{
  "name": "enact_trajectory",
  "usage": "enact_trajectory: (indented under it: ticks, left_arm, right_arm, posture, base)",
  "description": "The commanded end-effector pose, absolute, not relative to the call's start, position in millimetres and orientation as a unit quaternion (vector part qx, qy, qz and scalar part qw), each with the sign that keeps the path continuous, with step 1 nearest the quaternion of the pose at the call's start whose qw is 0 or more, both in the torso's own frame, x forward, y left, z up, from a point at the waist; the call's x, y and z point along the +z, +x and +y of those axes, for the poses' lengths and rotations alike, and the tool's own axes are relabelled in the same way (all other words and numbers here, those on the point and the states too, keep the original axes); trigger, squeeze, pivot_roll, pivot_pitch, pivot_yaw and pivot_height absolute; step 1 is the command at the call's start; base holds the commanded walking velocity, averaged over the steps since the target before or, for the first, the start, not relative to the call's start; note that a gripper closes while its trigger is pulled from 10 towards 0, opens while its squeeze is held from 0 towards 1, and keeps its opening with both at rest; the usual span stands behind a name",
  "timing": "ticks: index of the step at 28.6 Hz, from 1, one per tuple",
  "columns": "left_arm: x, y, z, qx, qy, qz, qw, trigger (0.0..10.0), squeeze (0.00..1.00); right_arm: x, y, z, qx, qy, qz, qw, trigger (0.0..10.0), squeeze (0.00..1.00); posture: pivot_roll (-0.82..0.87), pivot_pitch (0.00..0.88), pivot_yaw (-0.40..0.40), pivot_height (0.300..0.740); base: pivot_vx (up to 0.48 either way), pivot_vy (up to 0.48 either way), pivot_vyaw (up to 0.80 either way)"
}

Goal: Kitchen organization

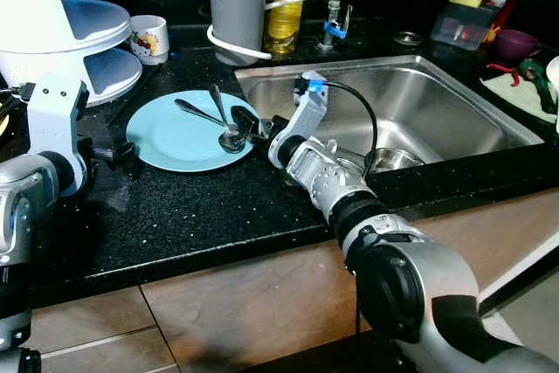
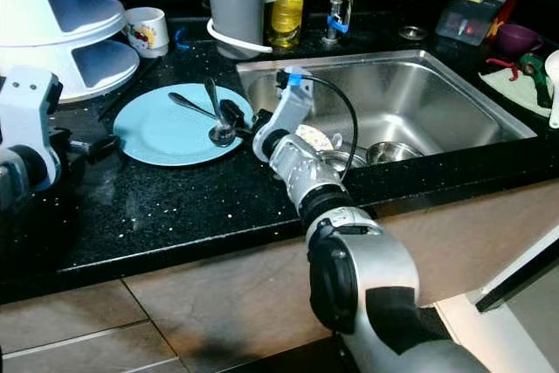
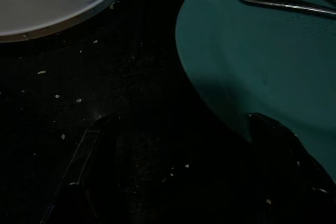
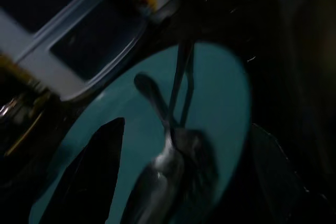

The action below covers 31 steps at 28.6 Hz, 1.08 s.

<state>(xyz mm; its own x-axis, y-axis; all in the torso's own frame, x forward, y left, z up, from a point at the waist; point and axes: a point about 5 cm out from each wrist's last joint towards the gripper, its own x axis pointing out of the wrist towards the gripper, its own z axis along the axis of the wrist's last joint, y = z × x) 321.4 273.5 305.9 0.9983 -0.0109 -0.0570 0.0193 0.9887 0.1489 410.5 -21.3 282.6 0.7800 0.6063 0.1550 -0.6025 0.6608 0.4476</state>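
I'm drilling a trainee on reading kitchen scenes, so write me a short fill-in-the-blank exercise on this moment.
1. A spoon and a fork lie on the light ____ plate.
2. The right gripper reaches over the plate's edge nearest the steel ____.
3. The left gripper sits at the plate's other edge with its fingers ____.
4. The small mug stands beside the ____ tiered rack.

Missing words: blue; sink; open; white
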Motion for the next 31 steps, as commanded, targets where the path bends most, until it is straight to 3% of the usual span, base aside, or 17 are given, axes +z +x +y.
enact_trajectory:
  ticks: [1, 7, 18, 27, 29, 31]
  left_arm:
    - [301.1, 318.7, 276.9, -0.005, 0.075, 0.042, 0.996, 10.0, 0.0]
    - [300.2, 317.7, 276.4, -0.006, 0.077, 0.045, 0.996, 10.0, 0.0]
    - [303.5, 317.1, 282.7, 0.001, 0.095, 0.043, 0.995, 10.0, 0.0]
    - [310.4, 315.3, 295.2, 0.022, 0.11, 0.037, 0.993, 10.0, 0.0]
    - [313.9, 312.7, 300.0, 0.025, 0.116, 0.037, 0.992, 10.0, 0.0]
    - [317.0, 310.2, 304.7, 0.029, 0.124, 0.04, 0.991, 10.0, 0.0]
  right_arm:
    - [277.9, 406.6, -11.5, 0.357, 0.232, 0.019, 0.905, 10.0, 0.0]
    - [274.5, 401.7, -2.2, 0.395, 0.223, 0.032, 0.891, 10.0, 0.0]
    - [280.0, 384.6, 10.6, 0.547, 0.248, 0.056, 0.797, 10.0, 0.0]
    - [277.7, 379.1, -2.7, 0.599, 0.252, 0.064, 0.757, 10.0, 0.0]
    - [271.3, 372.9, -12.1, 0.628, 0.242, 0.075, 0.736, 10.0, 0.0]
    - [262.1, 369.0, -20.5, 0.634, 0.228, 0.085, 0.734, 10.0, 0.0]
  posture:
    - [0.06, 0.232, -0.089, 0.74]
    - [0.06, 0.231, -0.088, 0.74]
    - [0.06, 0.226, -0.084, 0.74]
    - [0.06, 0.198, -0.075, 0.74]
    - [0.06, 0.19, -0.072, 0.74]
    - [0.06, 0.186, -0.07, 0.74]
  base:
    - [0.0, 0.0, 0.0]
    - [0.0, 0.0, 0.0]
    - [0.0, 0.0, 0.0]
    - [0.0, 0.0, 0.0]
    - [0.0, 0.0, 0.0]
    - [0.0, 0.0, 0.0]
